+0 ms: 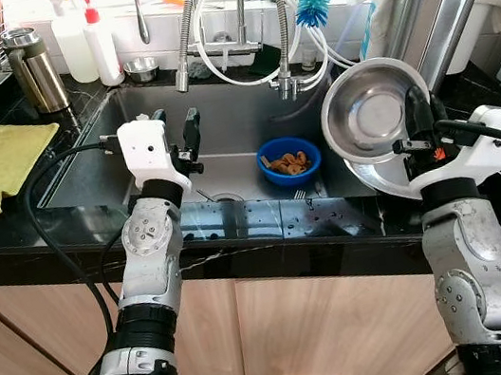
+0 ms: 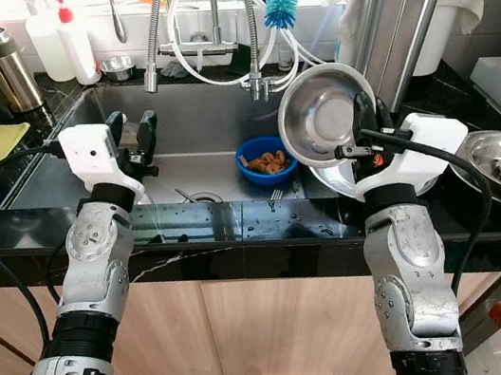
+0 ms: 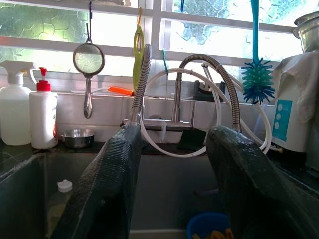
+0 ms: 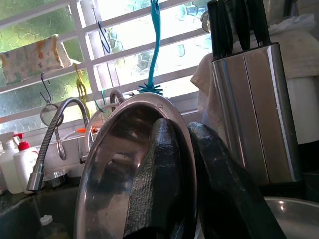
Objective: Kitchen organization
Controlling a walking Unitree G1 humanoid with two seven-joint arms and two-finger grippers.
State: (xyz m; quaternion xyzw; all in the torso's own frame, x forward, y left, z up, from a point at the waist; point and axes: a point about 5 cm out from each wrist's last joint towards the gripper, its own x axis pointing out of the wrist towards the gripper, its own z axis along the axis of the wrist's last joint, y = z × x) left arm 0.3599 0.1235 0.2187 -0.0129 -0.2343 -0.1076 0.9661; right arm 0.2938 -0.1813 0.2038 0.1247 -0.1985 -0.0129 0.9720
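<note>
the right gripper pinches the rim of a round shiny steel bowl, tilted beside the sink; the left gripper hovers, fingers spread, above the grey steel sink.

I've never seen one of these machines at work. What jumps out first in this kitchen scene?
The shiny steel bowl, tipped on edge at the sink's right side, pinched at its rim by the right gripper. The left gripper hovers over the sink with jaws apart, holding nothing. In the sink sits a blue bowl of food scraps.
</note>
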